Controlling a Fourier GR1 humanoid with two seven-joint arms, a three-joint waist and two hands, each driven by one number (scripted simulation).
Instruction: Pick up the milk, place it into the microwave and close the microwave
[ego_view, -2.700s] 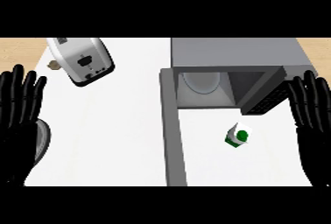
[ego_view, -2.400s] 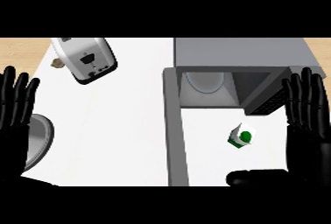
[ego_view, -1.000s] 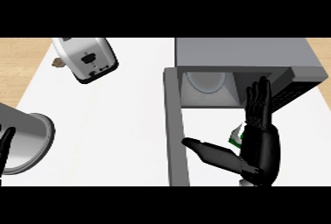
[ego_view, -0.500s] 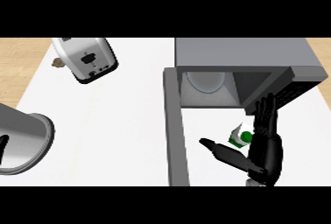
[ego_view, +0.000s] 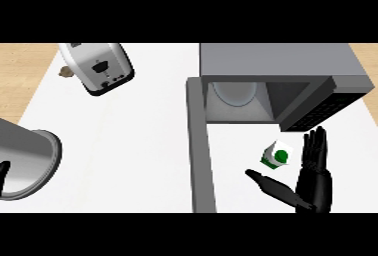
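Note:
The milk (ego_view: 277, 155) is a small white carton with a green round mark, standing on the counter just in front of the microwave (ego_view: 273, 65). The microwave's cavity shows a glass plate (ego_view: 235, 94), and its door (ego_view: 200, 150) is swung open toward me at the left of the carton. My right hand (ego_view: 316, 177) is open at the carton's right, fingers straight and pointing away, thumb (ego_view: 272, 186) stretched out below the carton. No part of the hand is curled round the carton. Only a black sliver of my left hand (ego_view: 3, 179) shows at the left edge.
A toaster (ego_view: 96, 67) lies tilted at the back left with a small brown thing (ego_view: 65, 72) beside it. A large grey metal pot (ego_view: 26, 160) sits at the left edge. The white counter (ego_view: 133, 140) spreads between pot and door.
My right hand has drawn back toward the lower right, so more of the milk shows. The carton, the door and the pot have stayed in place.

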